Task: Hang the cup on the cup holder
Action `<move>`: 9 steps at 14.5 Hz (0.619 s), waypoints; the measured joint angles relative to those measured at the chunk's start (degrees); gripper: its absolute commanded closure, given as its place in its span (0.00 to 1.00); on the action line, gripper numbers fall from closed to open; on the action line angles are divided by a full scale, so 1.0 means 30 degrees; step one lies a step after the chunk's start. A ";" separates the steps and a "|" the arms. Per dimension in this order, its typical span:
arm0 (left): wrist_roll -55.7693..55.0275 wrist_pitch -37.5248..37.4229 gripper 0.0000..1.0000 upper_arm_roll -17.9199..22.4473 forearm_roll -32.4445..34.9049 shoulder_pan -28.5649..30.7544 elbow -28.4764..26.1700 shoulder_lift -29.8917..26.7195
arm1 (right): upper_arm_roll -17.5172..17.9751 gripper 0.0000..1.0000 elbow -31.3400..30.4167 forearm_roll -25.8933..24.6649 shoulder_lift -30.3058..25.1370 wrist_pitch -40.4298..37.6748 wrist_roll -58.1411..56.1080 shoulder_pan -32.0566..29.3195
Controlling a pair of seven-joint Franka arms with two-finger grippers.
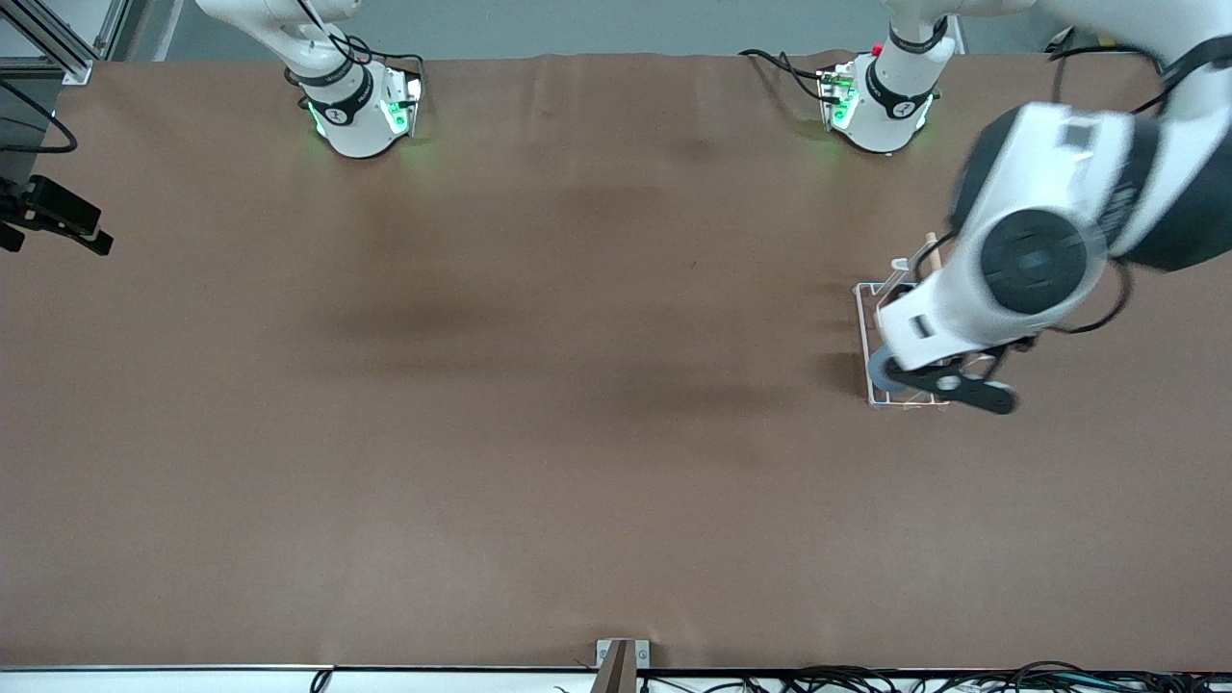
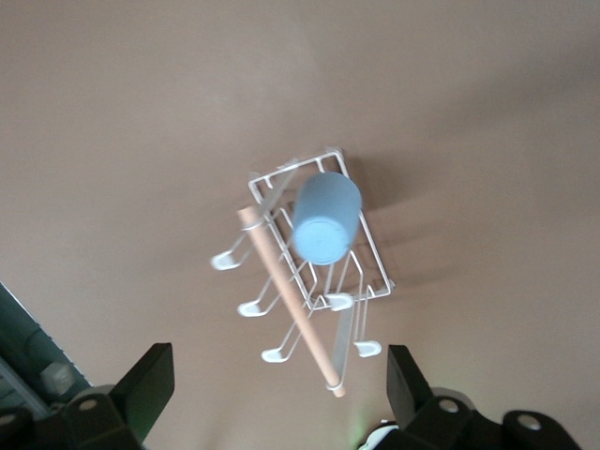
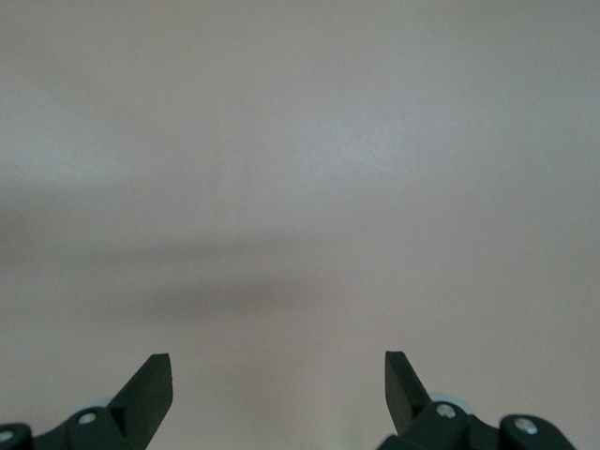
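The white wire cup holder (image 1: 863, 318) stands toward the left arm's end of the table, with a wooden rod (image 2: 286, 281) along its top. The light-blue cup (image 2: 325, 220) sits mouth-down on one of its prongs, at the end of the rack nearer to the front camera. In the front view only an edge of the cup (image 1: 878, 369) shows under the left arm's hand. My left gripper (image 2: 279, 375) hangs open high over the rack and holds nothing. Over bare table, my right gripper (image 3: 278, 375) is open and empty; the front view shows its fingers at the left edge.
Brown paper covers the table (image 1: 539, 404). My black right gripper (image 1: 58, 217) juts in at the right arm's end. A small metal bracket (image 1: 621, 659) and cables lie along the edge nearest the front camera. Both arm bases (image 1: 361, 111) stand along the farthest edge.
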 measured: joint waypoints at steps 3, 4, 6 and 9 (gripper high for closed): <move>0.0021 0.1094 0.00 -0.0009 -0.0084 0.0505 0.0184 -0.1018 | -0.0039 0.00 0.0000 -0.0004 0.0016 0.0012 0.0000 -0.0026; 0.0066 0.1244 0.00 -0.0012 -0.0100 0.0573 0.0302 -0.1398 | -0.0043 0.00 0.0000 -0.0004 0.0025 0.0021 0.0000 -0.0031; -0.0039 0.1283 0.00 -0.0010 -0.0429 0.0584 0.0428 -0.2424 | -0.0061 0.00 -0.0002 -0.0010 0.0089 0.0028 0.0000 -0.0041; -0.0561 0.1253 0.00 0.0062 -0.2243 0.1008 0.0410 -0.4218 | -0.0062 0.00 -0.0001 -0.0011 0.0226 0.0045 0.0000 -0.0040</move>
